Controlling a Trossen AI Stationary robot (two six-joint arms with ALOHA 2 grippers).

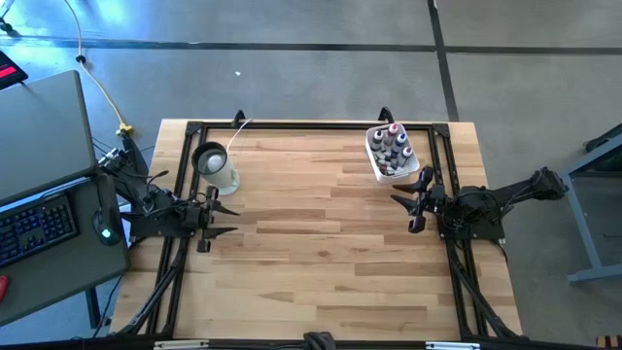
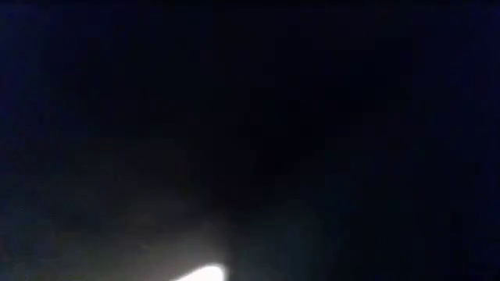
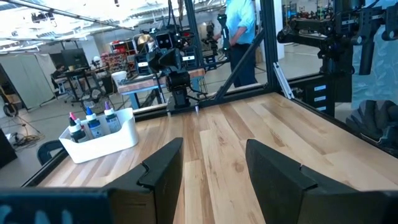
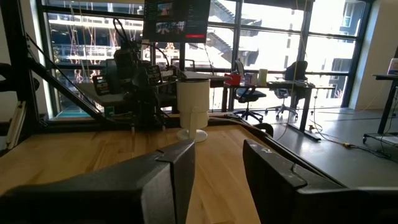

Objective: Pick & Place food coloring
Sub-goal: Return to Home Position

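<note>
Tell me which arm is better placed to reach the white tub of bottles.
Right. In the high view the right gripper sits just beside the white tub; the left gripper sits across the table by the white cup.

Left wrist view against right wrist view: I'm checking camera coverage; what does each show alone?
Only the left wrist view shows the food coloring bottles in the white tub. Only the right wrist view shows the cup. Both show the wooden table and an open end effector: the left end effector and the right end effector respectively.
</note>
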